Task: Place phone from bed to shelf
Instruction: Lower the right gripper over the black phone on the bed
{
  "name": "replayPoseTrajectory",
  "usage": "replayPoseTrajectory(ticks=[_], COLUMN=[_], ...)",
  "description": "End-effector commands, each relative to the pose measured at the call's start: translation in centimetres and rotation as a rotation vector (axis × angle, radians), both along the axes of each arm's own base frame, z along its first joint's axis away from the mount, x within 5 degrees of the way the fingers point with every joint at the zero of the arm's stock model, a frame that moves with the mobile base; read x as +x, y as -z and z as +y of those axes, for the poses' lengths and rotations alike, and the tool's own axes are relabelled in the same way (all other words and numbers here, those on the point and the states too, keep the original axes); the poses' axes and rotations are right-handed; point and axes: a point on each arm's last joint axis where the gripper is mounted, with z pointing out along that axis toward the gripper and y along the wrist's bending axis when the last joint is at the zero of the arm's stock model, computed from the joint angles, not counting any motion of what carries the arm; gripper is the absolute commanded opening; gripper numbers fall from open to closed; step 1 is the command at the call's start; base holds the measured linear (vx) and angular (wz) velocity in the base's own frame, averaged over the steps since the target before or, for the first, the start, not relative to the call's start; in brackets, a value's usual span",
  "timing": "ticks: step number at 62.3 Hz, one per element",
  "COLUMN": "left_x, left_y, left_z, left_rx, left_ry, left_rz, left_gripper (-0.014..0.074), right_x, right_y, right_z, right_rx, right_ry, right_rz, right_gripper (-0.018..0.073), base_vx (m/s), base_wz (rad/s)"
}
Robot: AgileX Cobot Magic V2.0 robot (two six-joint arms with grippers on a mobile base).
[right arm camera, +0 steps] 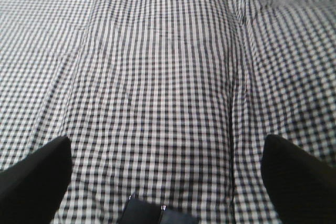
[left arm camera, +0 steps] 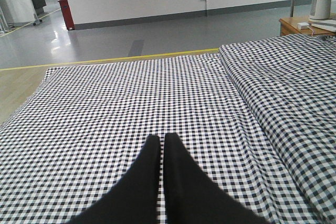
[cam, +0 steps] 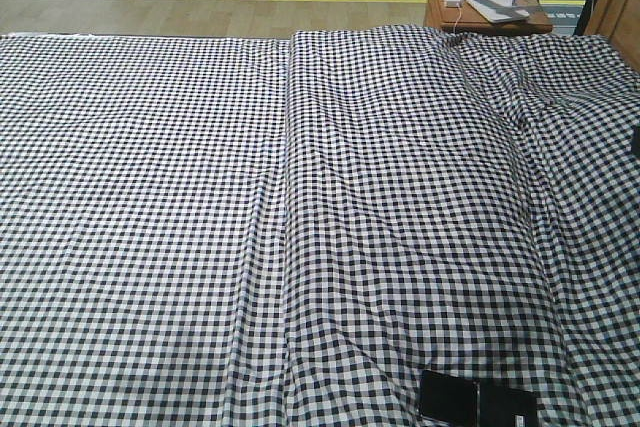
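**Phone lies on the bed's near edge; right gripper open above it, left gripper closed**

Exterior front-facing view: the bed fills nearly the whole picture, its black-and-white check cloth rumpled on the right half and split by a seam running top to bottom. The phone lies flat on the cloth at the lower right, right of the seam and close to the bottom edge, its two glossy black halves side by side with the crease between them. Beyond the far side of the bed stands a small brown side table carrying white items. Neither gripper shows here.

Left wrist-mounted view: the left gripper points across the bed, its two dark fingers pressed together with only a thin line between them and nothing held. The side table stands at the far right. A red object stands by the white wall across the grey floor.

Right wrist-mounted view: the right gripper is spread wide, one dark finger at the lower left corner and the other at the lower right, with check cloth between them. The phone peeks in at the bottom edge, between the two fingers and touching neither.
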Motion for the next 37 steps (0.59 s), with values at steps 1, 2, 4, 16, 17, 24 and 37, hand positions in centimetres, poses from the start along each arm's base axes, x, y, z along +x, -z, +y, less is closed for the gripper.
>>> replayPoseTrajectory(ticks=[1,2,4,16,17,24,37], left_x=[-0.1,-0.1,-0.1,-0.1,-0.1,-0.1,-0.1], left_y=[-1.5,-1.5,-1.5,-1.5,-1.5,-1.5,-1.5], left_z=[0.0,0.0,0.0,0.0,0.0,0.0,0.0], left_rx=[-0.011,-0.011,-0.011,-0.011,-0.011,-0.011,-0.011], left_ry=[0.002,0.002,0.002,0.002,0.002,0.002,0.002], left_rz=[-0.108,-0.108,-0.108,-0.108,-0.108,-0.108,-0.108], left_gripper=[0.0001,0.0001,0.0001,0.0001,0.0001,0.0001,0.0001], right_x=[0.9,1.1,1.5,3.8,4.0,4.7,7.2], right_y=[-0.6,-0.4,-0.1,2.5,2.8,4.5,8.0], right_z=[-0.1,-0.2,-0.2,-1.7,-2.1,-4.5,-9.3], right_rx=[0.015,0.019,0.032,0.083,0.092,0.126,0.262], right_ry=[0.022,0.026,0.036,0.121,0.137,0.176,0.204], right_rz=[-0.020,-0.006,0.021,0.182,0.205,0.309,0.352], right_gripper=[0.0706,0.0706,0.0705,0.0699,0.0699,0.0689,0.0660], base_vx=[0.00,0.00,0.00,0.00,0.00,0.00,0.00], base_wz=[0.00,0.00,0.00,0.00,0.00,0.00,0.00])
